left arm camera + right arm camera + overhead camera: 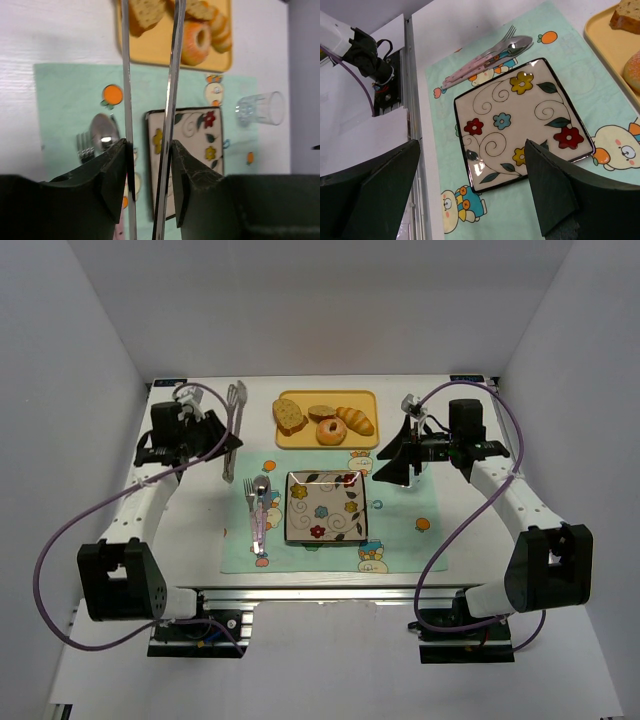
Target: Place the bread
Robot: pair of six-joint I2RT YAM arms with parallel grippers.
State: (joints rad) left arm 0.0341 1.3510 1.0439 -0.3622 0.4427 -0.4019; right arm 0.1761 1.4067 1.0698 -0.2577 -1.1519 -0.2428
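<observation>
White-walled table (200, 530). Left end effector (150, 165) clamps tongs (233, 430), tips aimed at the back wall, likely for a clean bread pick. Bread (290, 415) lies on the tray's left half. Right end effector (472, 150) spread wide, empty, near the bare plate (326, 506), the probable drop spot.

Golden-yellow bread (290, 416), flower-patterned plate (325, 492)

Two bread slices (290, 416) lie on the yellow tray (300, 441) beyond the flowered plate (325, 507).
</observation>
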